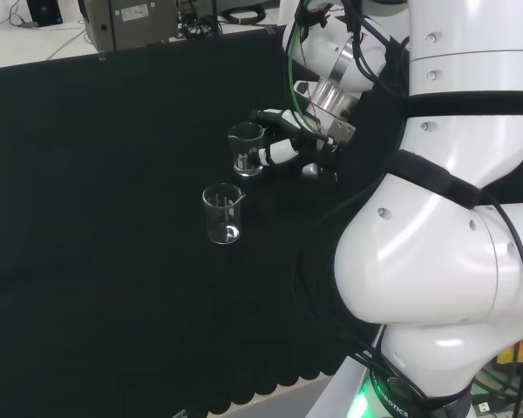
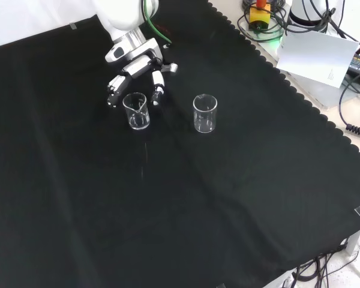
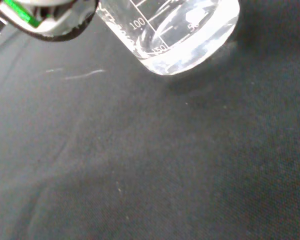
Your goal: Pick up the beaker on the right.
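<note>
The hand (image 2: 138, 69), fingers spread apart and holding nothing, brackets the beaker (image 2: 135, 110) farther off in the head view, standing upright on the table (image 2: 186, 210); empty glass, likely light, slippery, breakable, best gripped mid-wall.

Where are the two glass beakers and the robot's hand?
Beaker by the hand (image 2: 135, 111), front view, on its clear wall.
Other beaker (image 2: 204, 113), front view, on its clear wall.
Hand (image 2: 135, 65), front view, on its palm above the fingers.
</note>
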`<action>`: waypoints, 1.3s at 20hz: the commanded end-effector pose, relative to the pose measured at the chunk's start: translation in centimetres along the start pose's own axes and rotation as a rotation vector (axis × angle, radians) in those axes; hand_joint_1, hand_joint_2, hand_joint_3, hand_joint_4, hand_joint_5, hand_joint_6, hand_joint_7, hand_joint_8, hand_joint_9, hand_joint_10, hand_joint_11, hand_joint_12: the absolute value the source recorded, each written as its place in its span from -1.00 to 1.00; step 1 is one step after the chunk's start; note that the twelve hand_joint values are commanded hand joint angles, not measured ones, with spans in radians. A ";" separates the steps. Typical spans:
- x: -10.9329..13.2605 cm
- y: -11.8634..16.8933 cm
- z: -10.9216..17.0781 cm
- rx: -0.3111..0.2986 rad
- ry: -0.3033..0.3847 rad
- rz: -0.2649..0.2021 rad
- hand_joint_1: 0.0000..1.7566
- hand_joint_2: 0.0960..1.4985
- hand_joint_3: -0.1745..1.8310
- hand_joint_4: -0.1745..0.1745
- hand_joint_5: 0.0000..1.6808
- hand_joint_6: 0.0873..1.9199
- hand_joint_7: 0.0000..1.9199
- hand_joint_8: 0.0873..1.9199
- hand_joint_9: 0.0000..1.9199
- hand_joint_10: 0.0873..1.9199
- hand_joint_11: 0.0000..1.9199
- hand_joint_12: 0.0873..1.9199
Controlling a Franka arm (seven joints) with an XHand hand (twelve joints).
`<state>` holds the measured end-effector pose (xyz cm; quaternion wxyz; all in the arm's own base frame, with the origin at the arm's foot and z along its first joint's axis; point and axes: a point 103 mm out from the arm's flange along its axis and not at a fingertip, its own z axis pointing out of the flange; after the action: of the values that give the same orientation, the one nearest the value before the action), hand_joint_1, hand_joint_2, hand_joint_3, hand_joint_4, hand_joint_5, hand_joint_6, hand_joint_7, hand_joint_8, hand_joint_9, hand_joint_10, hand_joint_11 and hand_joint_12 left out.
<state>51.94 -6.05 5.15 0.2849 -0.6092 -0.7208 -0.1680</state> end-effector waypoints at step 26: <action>1.4 2.9 2.5 -0.044 0.108 -0.084 0.00 -0.40 -0.30 -0.12 -0.40 -0.85 -0.51 -0.22 -0.33 -0.45 -0.75 0.37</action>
<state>54.02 -3.24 3.97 0.2964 -0.5787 -0.7245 -0.2287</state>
